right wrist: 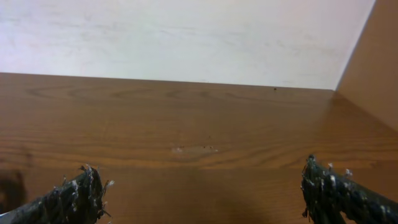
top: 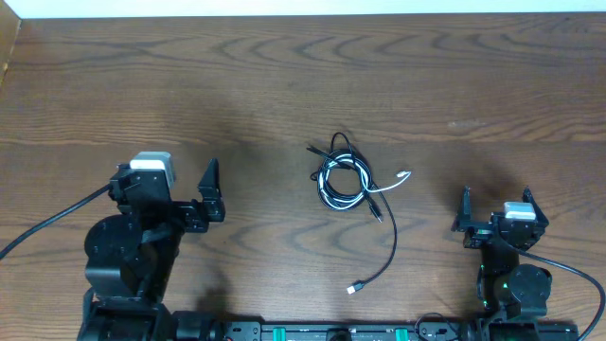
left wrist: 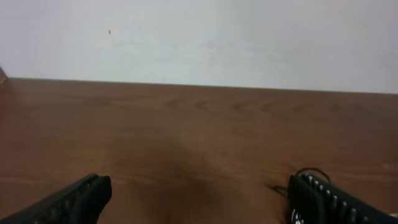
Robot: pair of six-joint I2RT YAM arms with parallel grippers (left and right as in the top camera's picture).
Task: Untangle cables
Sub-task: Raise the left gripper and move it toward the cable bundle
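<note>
The cables (top: 343, 178) lie in one small tangle at the middle of the table: black and white loops wound together. A white plug end (top: 405, 175) sticks out to the right, and a black tail (top: 388, 251) runs toward the front edge. My left gripper (top: 167, 180) is open, left of the tangle and apart from it. In the left wrist view its jaws (left wrist: 200, 190) hold nothing, and a thin black loop of cable (left wrist: 317, 170) shows above the right finger. My right gripper (top: 497, 204) (right wrist: 200, 180) is open to the right of the tangle, over bare wood.
The wooden table (top: 284, 76) ends at a white wall at the back. A wooden side panel (right wrist: 373, 74) stands at the far right. A thick black arm cord (top: 47, 223) trails off to the left. The arm bases sit at the front edge.
</note>
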